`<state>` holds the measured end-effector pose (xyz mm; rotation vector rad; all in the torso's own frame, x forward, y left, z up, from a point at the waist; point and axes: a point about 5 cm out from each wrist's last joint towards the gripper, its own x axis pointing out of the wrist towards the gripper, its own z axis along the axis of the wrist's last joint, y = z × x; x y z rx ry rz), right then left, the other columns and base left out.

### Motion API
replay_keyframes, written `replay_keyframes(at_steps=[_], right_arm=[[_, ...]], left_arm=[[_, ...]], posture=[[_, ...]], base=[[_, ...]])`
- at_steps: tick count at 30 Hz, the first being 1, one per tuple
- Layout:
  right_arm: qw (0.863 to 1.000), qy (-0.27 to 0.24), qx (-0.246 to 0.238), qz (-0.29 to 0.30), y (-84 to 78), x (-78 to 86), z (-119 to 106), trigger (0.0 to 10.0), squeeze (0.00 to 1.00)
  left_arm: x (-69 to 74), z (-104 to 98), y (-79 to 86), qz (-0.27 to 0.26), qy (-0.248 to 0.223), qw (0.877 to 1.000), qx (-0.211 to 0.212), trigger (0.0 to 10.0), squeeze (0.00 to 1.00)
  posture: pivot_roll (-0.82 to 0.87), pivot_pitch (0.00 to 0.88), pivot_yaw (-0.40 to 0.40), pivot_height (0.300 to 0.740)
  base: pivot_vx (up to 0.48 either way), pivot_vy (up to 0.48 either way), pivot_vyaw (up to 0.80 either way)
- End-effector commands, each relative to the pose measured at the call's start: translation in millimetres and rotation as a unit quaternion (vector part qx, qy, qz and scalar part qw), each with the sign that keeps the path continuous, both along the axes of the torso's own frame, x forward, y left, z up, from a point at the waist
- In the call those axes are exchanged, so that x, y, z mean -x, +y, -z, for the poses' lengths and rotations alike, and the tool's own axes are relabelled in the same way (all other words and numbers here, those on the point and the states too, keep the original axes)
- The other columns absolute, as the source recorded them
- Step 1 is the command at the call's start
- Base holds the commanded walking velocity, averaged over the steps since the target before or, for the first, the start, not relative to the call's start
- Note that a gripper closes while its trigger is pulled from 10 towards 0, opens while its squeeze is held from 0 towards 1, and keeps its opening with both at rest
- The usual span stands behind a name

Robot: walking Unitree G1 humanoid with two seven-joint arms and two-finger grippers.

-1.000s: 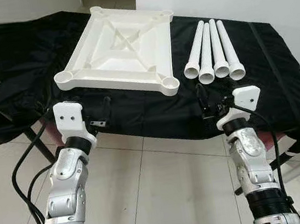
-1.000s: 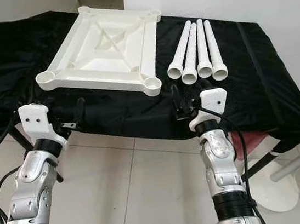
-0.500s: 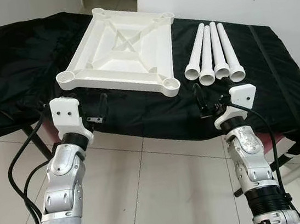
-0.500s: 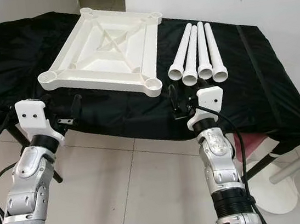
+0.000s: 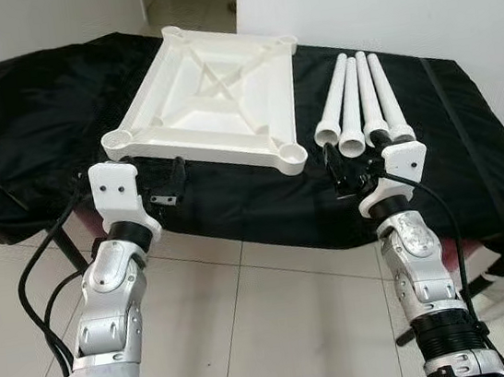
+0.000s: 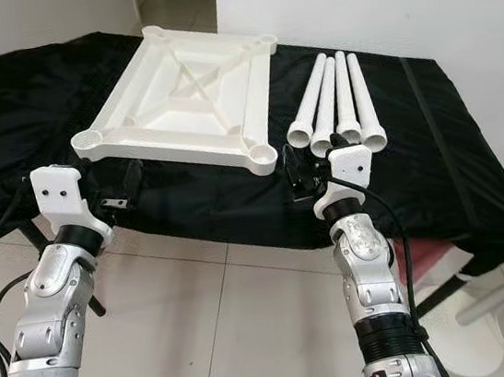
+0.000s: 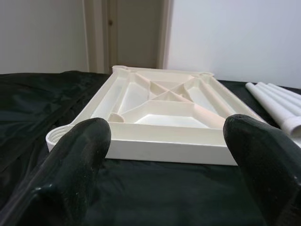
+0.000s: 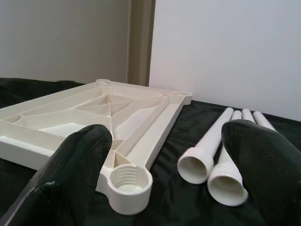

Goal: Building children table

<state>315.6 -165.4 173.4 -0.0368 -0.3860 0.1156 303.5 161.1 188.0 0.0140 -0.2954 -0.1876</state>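
Left eye view: the white tabletop lies upside down on the black cloth covering the work surface, ribbed underside up, with a round socket at each corner. Four white legs lie side by side just to the right of it, touching one another, their long axes running away from the robot and their wider threaded ends toward its near edge.

The right gripper sits at the near edge of the cloth, directly before the open ends of the legs and close to them. In the right wrist view its fingers stand wide apart with nothing between them; the two nearest leg mouths lie straight ahead, slightly toward one finger, and the near right socket of the tabletop sits toward the other. The legs thus point almost end-on at this gripper, so a grasp would have to come across the shaft rather than along it.

The left gripper is at the near left corner of the tabletop, just short of its rim. The left wrist view shows its fingers spread wide and empty, with the tabletop's near edge spanning the gap ahead.

Judgement: the right arm is plainly the nearer to the legs; no leg is fitted yet.
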Motion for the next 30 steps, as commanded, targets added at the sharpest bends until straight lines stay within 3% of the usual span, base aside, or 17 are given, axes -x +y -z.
replay_keyframes(at_steps=[1,30], right_arm=[[1.0,0.001,0.002,0.0,1.0,-0.8,0.8,10.0,0.0],[1.0,0.003,0.007,0.001,-0.6,-2.5,2.1,10.0,0.0]], left_arm=[[-2.9,4.8,-1.7,-0.009,0.016,1.0,0.002,10.0,0.0],[-4.2,4.5,-2.6,-0.01,0.016,1.0,-0.001,10.0,0.0]], posture=[[0.09,0.028,-0.064,0.74],[0.09,0.03,-0.069,0.74]], base=[[0.3,0.0,0.0],[0.302,0.0,0.0]])
